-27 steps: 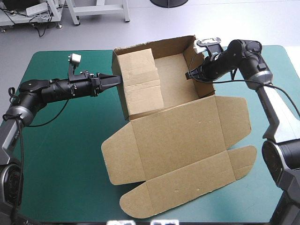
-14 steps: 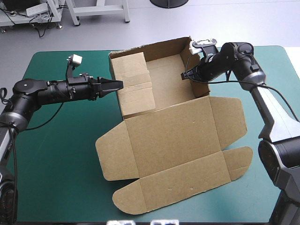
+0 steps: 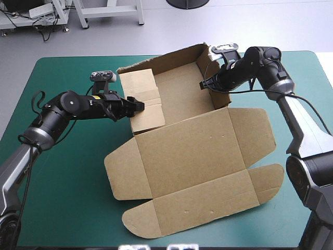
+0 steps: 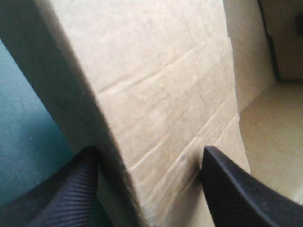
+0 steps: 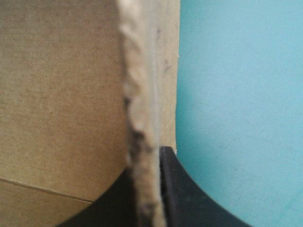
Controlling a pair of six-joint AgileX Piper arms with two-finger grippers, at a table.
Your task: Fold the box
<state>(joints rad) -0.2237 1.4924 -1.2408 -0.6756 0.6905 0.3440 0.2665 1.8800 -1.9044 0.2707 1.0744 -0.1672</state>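
Left gripper (image 3: 134,103): spread apart, straddling the left wall (image 4: 66,94) at the tray's 9 o'clock, one finger outside, one inside against the folded-in flap (image 3: 148,117). Reads as straddling only, no pinch.
Right gripper (image 3: 205,84): pinched tight on the top edge of the right wall (image 3: 217,99) at 3 o'clock, board sandwiched between the fingers.
Box (image 3: 179,91): mid-desk, tray half toward 12 o'clock with walls up, lid (image 3: 192,151) flat on the desk (image 3: 62,172) toward 6 o'clock.

Risks:
- Flap leaning rather than seated against the wall; likely to spring open once unsupported.
- Only one real clamp. Any push from 9 o'clock probably slides or twists the whole sheet around the right pinch.
- Thin edge grip at 3 o'clock: could slip off, or crease or tear the board under a sideways load.
- Left wall free to buckle if squeezed off the crease lines.

Hidden or unclear:
- Left fingertips partly behind the wall from above; contact with the board hard to confirm.
- Tray floor under the flap not visible, so can't tell whether any tab is locked.
- Board edge in the right wrist view blurred; grip depth unreadable.
- Outer face of the far wall out of sight.
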